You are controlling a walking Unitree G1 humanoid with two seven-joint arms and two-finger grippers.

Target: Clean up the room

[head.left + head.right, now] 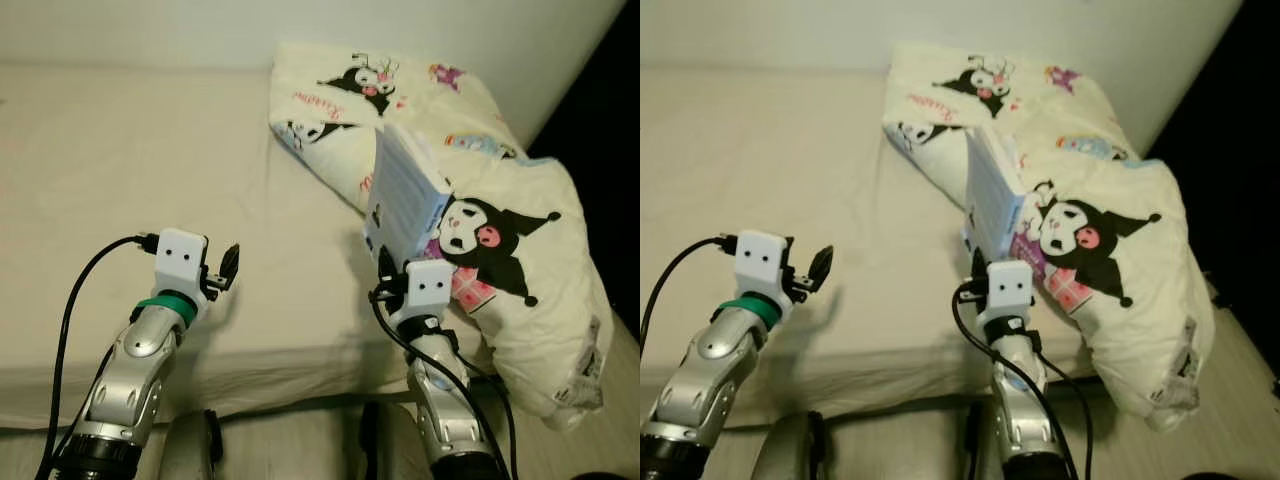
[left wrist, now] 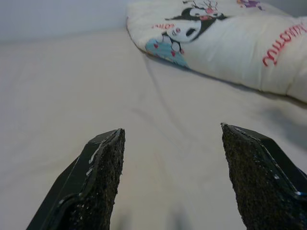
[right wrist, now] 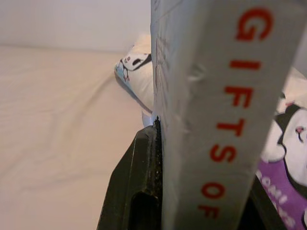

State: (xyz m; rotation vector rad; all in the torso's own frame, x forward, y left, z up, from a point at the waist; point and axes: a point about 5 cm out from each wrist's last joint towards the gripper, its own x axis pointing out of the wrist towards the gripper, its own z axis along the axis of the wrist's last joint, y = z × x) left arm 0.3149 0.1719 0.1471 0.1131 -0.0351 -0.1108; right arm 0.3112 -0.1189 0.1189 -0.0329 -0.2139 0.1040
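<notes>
The right hand (image 1: 388,262) is clamped on a pale grey book (image 1: 404,190), gripping its lower end so the book stands nearly upright above the near edge of the bed (image 1: 120,170). In the right wrist view the black fingers (image 3: 139,187) press flat against the cover, and the spine reads "GIFTS OF" in red letters. The book is lifted off the sheet, just in front of the cream comforter (image 1: 500,210) printed with a black-hooded cartoon character, which lies bunched along the bed's right side and spills over its near right corner.

The left hand (image 1: 222,268) hovers above the bare sheet near the bed's near edge, well apart from the book; its two fingers are spread wide and hold nothing.

As a judgement of progress: the book has been picked up, so one stray item is in hand, but it has not yet been put anywhere. Where it belongs cannot be told from these pictures. The rumpled comforter looks like remaining work too.
</notes>
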